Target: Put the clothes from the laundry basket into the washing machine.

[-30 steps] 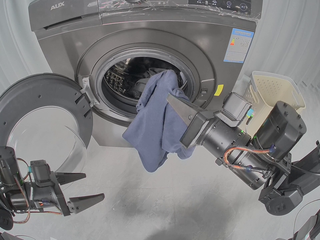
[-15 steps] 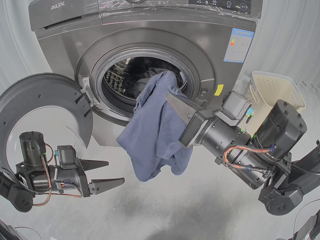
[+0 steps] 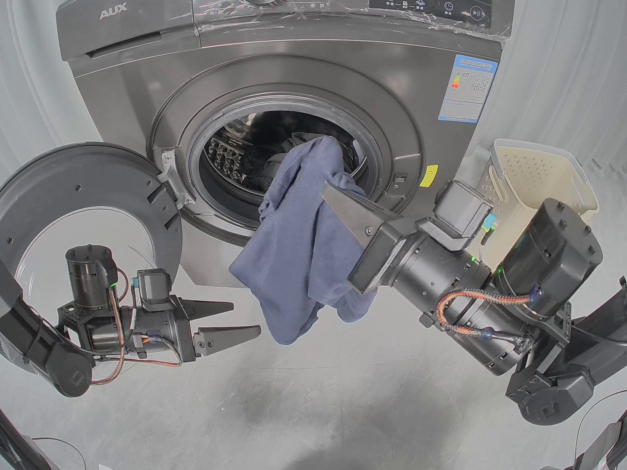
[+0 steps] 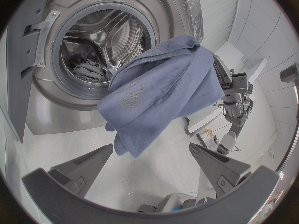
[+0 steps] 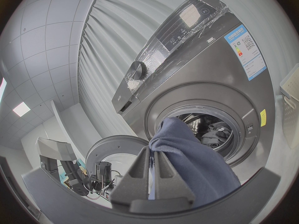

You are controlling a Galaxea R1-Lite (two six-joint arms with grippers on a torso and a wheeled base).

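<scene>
Right gripper (image 3: 328, 192): fingers clamped shut on the blue garment (image 3: 294, 249), held in front of the washing machine (image 3: 418, 99) mouth. The top fold is level with the opening; the rest hangs past the lower rim, so it's not inside. Left gripper (image 3: 246, 318) sits low by the open door (image 3: 85, 184), fingers spread wide and empty, just beside the hanging hem. Dark clothes (image 3: 274, 161) lie in the drum, so I'd say partly done. The laundry basket (image 3: 542, 171) bottom is hidden behind the right arm, so can't tell what's left. This piece needs pushing fully in.
</scene>
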